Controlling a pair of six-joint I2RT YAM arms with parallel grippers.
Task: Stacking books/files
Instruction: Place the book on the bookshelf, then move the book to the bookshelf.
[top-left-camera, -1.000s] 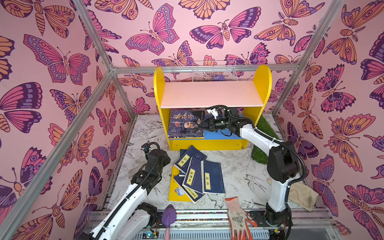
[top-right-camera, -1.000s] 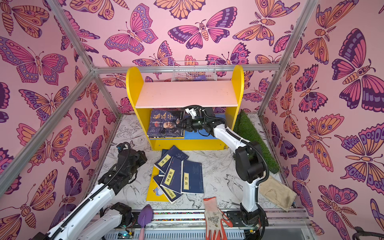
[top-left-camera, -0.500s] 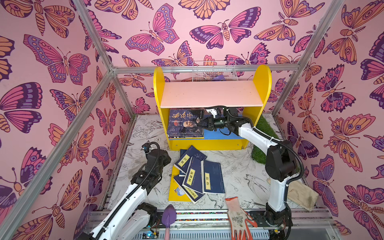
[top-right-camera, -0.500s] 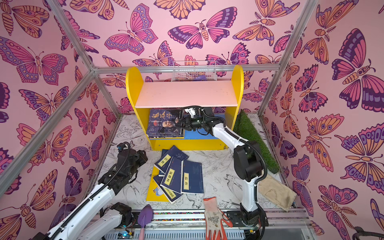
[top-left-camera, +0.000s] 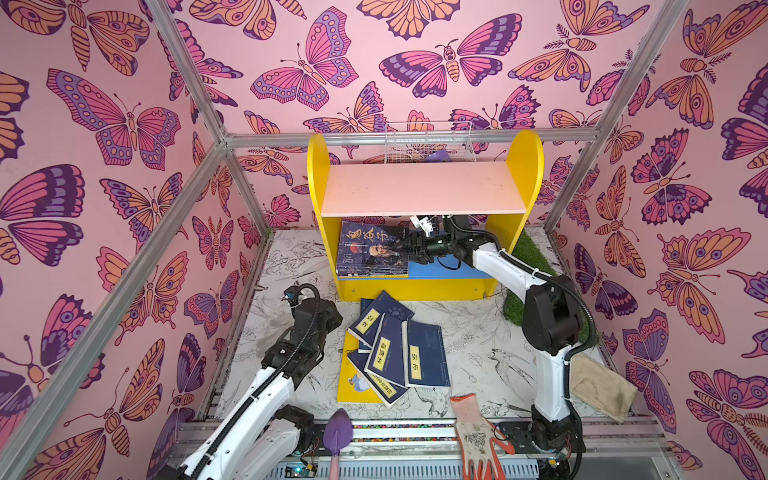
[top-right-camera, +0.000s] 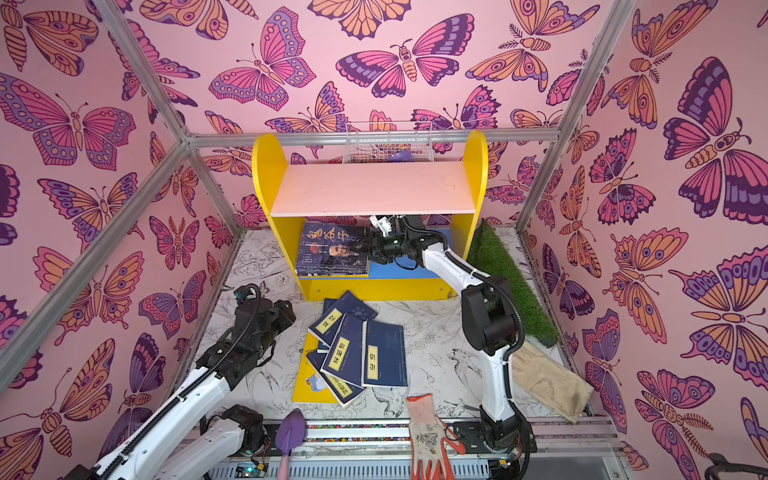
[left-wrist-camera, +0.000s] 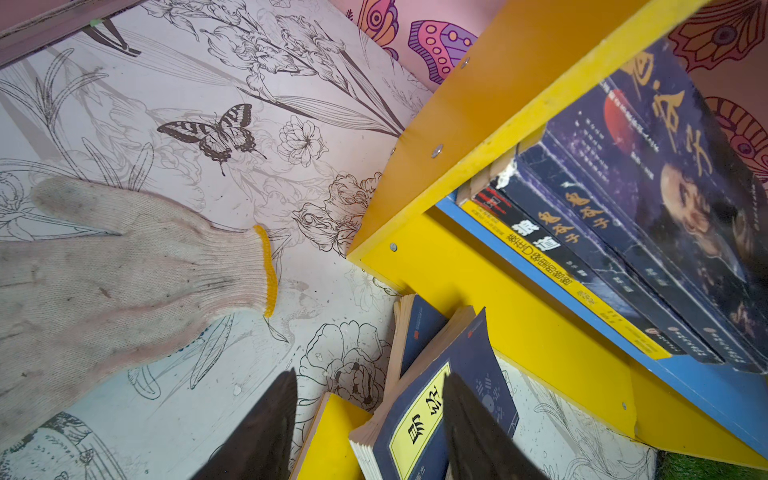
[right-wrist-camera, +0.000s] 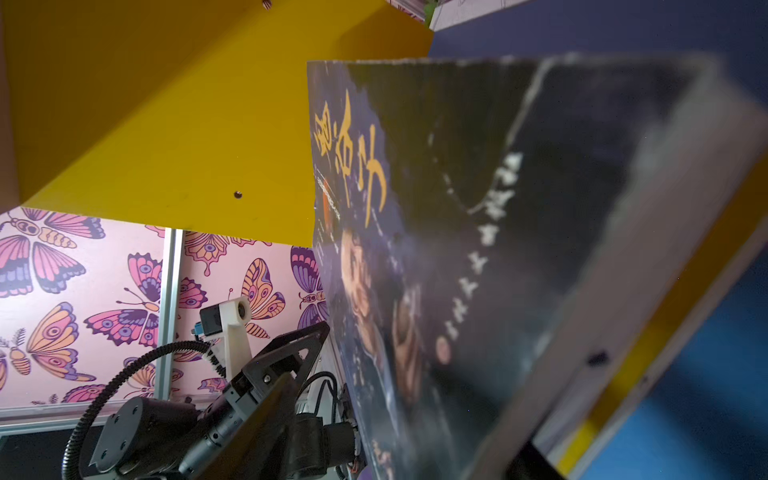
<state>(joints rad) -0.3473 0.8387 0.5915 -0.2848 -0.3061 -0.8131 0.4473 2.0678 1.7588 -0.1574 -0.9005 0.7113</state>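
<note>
Your right claw (top-left-camera: 397, 248) reaches in under the pink top board of the yellow bookshelf (top-left-camera: 424, 189). In both top views its fingers stand apart, with the tips at the right edge of the dark portrait-cover book (top-left-camera: 365, 249). No grip on the book is visible. That book tops a stack at the left end of the blue lower board (top-left-camera: 440, 272). The left wrist view shows at least four spines in the stack, one of them black and one yellow.

Your left claw (left-wrist-camera: 370, 376) is open and empty, its fingers well apart. It hangs over one end of a navy book (left-wrist-camera: 419, 424) with a yellow label. Whether a finger touches the book cannot be told.

On the counter (top-left-camera: 478, 328), just in front of the bookshelf, four navy books with yellow labels (top-left-camera: 424, 353) lie fanned and overlapping. Under them is one yellow cartoon-cover book (top-left-camera: 353, 384).

- **Front edge:** one white-and-orange work glove (top-left-camera: 478, 432) and one purple trowel (top-left-camera: 338, 430).
- **Front right corner:** one beige cloth (top-left-camera: 602, 386).
- **Right edge:** one strip of green artificial turf (top-left-camera: 534, 266).
- **Near the bookshelf's front left corner:** one knit glove with a yellow cuff (left-wrist-camera: 124, 282).
- **Back of the top board:** one wire basket (top-left-camera: 428, 143).

The counter is covered by a white sheet printed with line-drawn flowers and birds. The walls are pink with large butterflies, framed by aluminium bars.
</note>
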